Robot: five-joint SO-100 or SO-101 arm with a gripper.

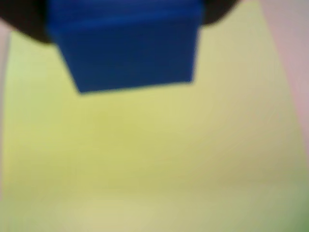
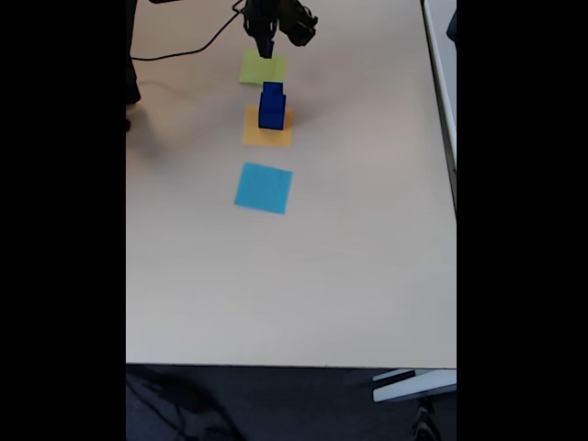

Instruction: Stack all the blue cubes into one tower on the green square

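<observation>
Table [image 2: 349,276]: a big pale tabletop. Three paper squares lie on it in a row.
Green square [image 2: 263,68]: the yellow-green paper at the far end of the row in the fixed view. All places below are told from it. In the wrist view it spreads wide under the camera [image 1: 159,154].
Orange square [image 2: 266,133]: the next paper in the row, just beside the green square, on the near side.
Light-blue square [image 2: 264,187]: the paper past the orange one, farthest from the green square.
Cable [image 2: 184,50]: a dark wire lying on the table, to the left of the green square in the fixed view.
Pile of blue cubes [image 2: 272,106]: dark blue cubes stacked on the orange square, not on the green square. I cannot count them.
Gripper [image 2: 265,46]: it hangs right over the green square's far edge.
Blue cube [image 1: 128,46]: in the wrist view it is up at the top, above the green square. Dark finger shapes sit on both of its sides, so the gripper looks closed around it. The picture is blurry.
What could go wrong: the cube may tip or roll off the green square if dropped from too high. If it lands near the paper's edge, the tower may lean later.
Writing: none that I can read.
</observation>
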